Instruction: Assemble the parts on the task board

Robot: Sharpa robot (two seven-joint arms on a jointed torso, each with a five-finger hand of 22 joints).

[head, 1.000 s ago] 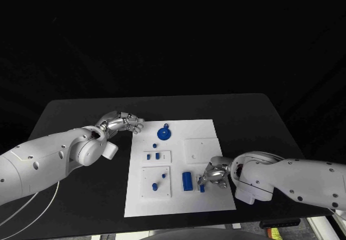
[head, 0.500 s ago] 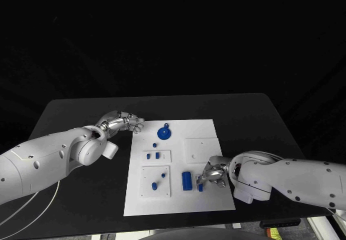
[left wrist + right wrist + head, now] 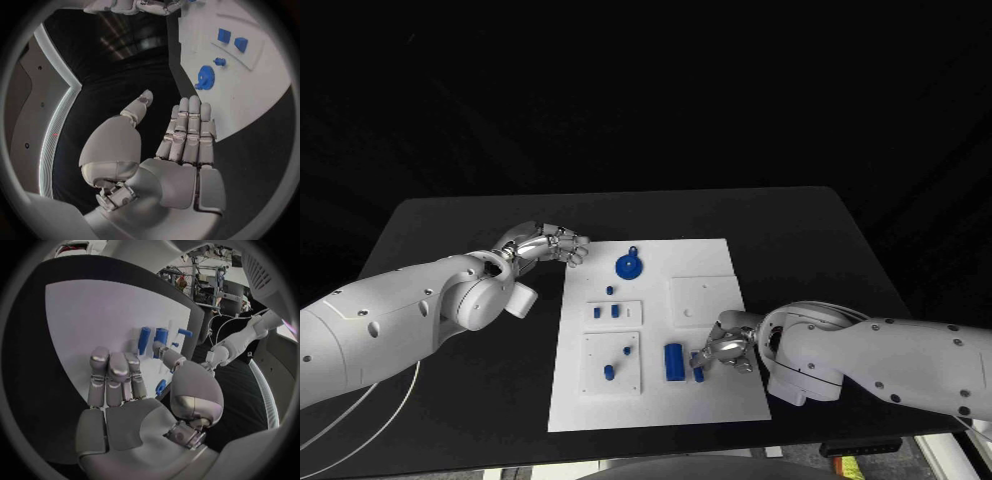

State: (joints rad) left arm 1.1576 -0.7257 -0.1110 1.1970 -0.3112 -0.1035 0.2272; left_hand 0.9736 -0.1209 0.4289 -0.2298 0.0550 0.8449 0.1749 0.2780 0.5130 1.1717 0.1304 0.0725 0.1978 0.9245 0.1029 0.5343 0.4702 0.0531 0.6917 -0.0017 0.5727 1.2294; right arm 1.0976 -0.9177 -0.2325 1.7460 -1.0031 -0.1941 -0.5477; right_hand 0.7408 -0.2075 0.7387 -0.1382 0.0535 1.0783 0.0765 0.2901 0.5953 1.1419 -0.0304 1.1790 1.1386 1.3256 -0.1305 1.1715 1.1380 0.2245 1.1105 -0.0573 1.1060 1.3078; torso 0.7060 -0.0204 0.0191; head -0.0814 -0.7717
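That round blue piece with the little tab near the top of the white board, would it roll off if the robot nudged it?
Probably not. The round blue piece seems to lie flat on the task board, so a nudge would likely slide it. It looks like stiff, light plastic. The left hand beside it holds nothing.

Black table (image 3: 459, 400), matte and dark, stretching beneath and out to every side of both hands. Pale cable (image 3: 365, 410) hanging off its near left edge.
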